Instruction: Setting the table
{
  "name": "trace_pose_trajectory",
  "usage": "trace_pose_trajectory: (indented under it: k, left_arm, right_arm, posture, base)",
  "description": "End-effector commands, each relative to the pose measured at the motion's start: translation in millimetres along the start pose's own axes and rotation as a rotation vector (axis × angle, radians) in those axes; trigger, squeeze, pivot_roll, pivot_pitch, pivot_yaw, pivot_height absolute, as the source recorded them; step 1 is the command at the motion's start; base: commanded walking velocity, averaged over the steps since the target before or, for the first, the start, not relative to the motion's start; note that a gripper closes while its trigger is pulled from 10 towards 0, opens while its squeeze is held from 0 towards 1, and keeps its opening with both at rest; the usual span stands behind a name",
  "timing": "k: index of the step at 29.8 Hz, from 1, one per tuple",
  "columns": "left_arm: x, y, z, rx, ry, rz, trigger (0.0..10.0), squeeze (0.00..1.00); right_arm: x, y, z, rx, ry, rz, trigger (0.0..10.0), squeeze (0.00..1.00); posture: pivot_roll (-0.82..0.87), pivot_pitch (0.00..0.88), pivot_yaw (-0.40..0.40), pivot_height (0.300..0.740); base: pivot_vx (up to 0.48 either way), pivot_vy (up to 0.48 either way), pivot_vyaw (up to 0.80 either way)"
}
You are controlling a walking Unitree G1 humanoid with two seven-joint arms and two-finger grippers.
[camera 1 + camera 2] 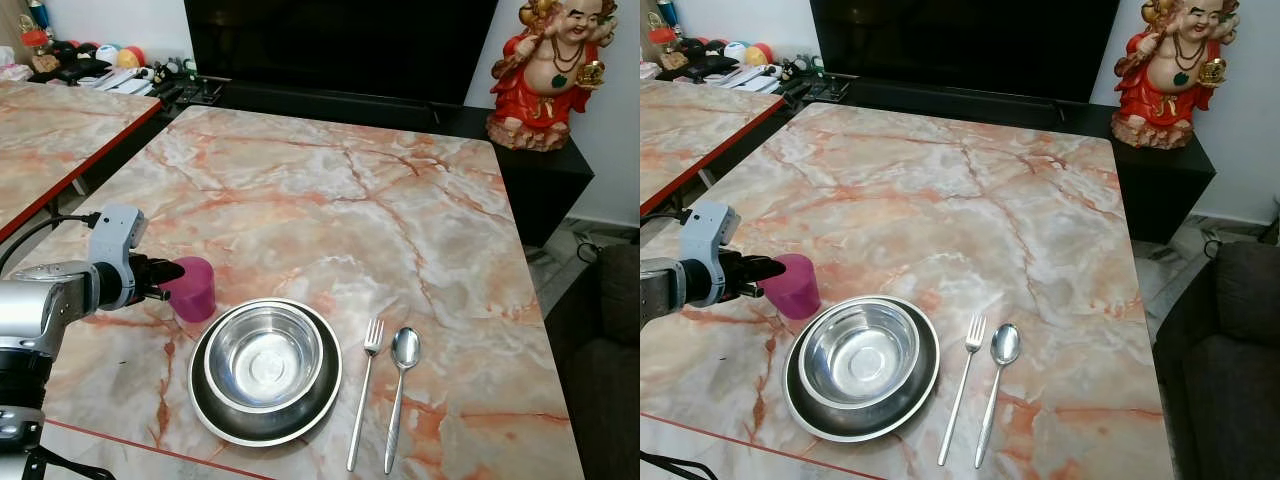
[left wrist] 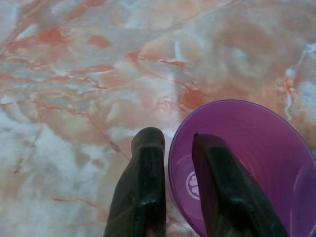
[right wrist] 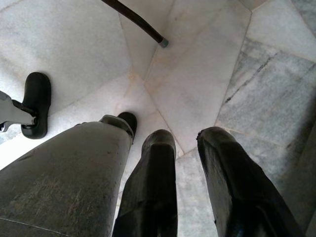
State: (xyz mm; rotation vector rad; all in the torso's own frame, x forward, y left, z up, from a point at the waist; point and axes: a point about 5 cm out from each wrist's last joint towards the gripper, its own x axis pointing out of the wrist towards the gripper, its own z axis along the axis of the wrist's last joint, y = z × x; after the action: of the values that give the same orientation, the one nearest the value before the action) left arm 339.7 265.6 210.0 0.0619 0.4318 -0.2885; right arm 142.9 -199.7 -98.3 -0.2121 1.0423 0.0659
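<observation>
A purple plastic cup point(image 1: 190, 288) stands on the marble table point(image 1: 330, 200), just left of a steel bowl point(image 1: 265, 355) nested on a dark plate point(image 1: 262, 432). My left gripper point(image 1: 165, 275) is slightly open around the cup's rim. In the left wrist view one finger point(image 2: 217, 182) is inside the cup point(image 2: 252, 148) and the other finger point(image 2: 140, 187) is outside its wall. A fork point(image 1: 365, 390) and a spoon point(image 1: 400, 380) lie side by side right of the plate. My right gripper point(image 3: 185, 140) hangs idle over the tiled floor, fingers close together.
A second marble table point(image 1: 50, 130) stands to the left across a narrow gap. A black TV point(image 1: 340, 45) and a red figurine point(image 1: 548, 75) sit on a low black unit behind the table. A dark sofa point(image 1: 610, 320) is at the right.
</observation>
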Motion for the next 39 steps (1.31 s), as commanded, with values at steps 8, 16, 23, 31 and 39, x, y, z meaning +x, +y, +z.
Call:
trace_pose_trajectory:
  k: [8,16,23,31,39]
  left_arm:
    - [-0.3,4.3,-0.5,-0.034,-0.001,0.030,10.0,0.84]
    - [-4.1,6.6,12.5,-0.035,-0.067,0.054,10.0,0.00]
    - [-8.9,4.4,20.0,-0.022,-0.109,0.056,10.0,0.00]
    - [-17.3,-6.7,38.9,0.001,-0.231,0.031,10.0,0.00]
    - [-37.9,-17.7,71.1,0.219,-0.606,0.241,10.0,0.00]
  right_arm:
    - [-1.0,0.4,-5.6,-0.003,0.018,0.001,10.0,0.00]
    - [-1.1,0.0,-5.9,-0.004,0.019,0.001,10.0,0.00]
    - [-1.2,-0.2,-6.0,-0.003,0.019,0.001,10.0,0.00]
    - [-1.1,-0.3,-5.8,-0.006,0.019,0.003,10.0,0.00]
    - [-1.2,-0.3,-6.3,-0.005,0.022,0.002,10.0,0.00]
  posture:
    - [0.09,0.115,-0.015,0.740]
    - [0.09,0.115,-0.020,0.740]
    - [0.09,0.114,-0.019,0.740]
    - [0.09,0.113,-0.021,0.740]
    - [0.09,0.113,-0.020,0.740]
  base:
    - [0.000,0.000,0.00]
    - [0.000,0.000,0.00]
    - [0.000,0.000,0.00]
    - [0.000,0.000,0.00]
    - [0.000,0.000,0.00]
